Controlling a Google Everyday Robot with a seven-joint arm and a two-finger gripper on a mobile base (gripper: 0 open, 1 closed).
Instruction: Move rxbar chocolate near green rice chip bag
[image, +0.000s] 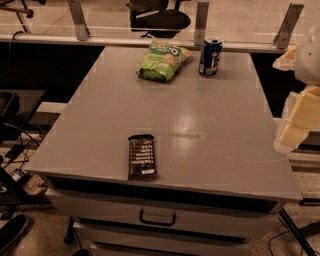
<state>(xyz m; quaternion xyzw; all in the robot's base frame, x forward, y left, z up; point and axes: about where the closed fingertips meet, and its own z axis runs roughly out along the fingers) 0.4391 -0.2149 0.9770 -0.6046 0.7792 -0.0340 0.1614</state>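
Note:
The rxbar chocolate (141, 156), a flat black bar with rows of white text, lies near the front edge of the grey table (200, 125), left of centre. The green rice chip bag (162, 60), puffy and light green, lies at the far side of the table, well apart from the bar. My gripper (298, 122) shows as pale cream parts at the right edge of the view, above the table's right side and far from both the bar and the bag. It holds nothing that I can see.
A blue soda can (210, 49) stands upright just right of the bag at the table's back edge. A drawer with a dark handle (157, 218) sits under the table front. A rail with metal posts (201, 22) runs behind the table. Cables lie on the floor at left.

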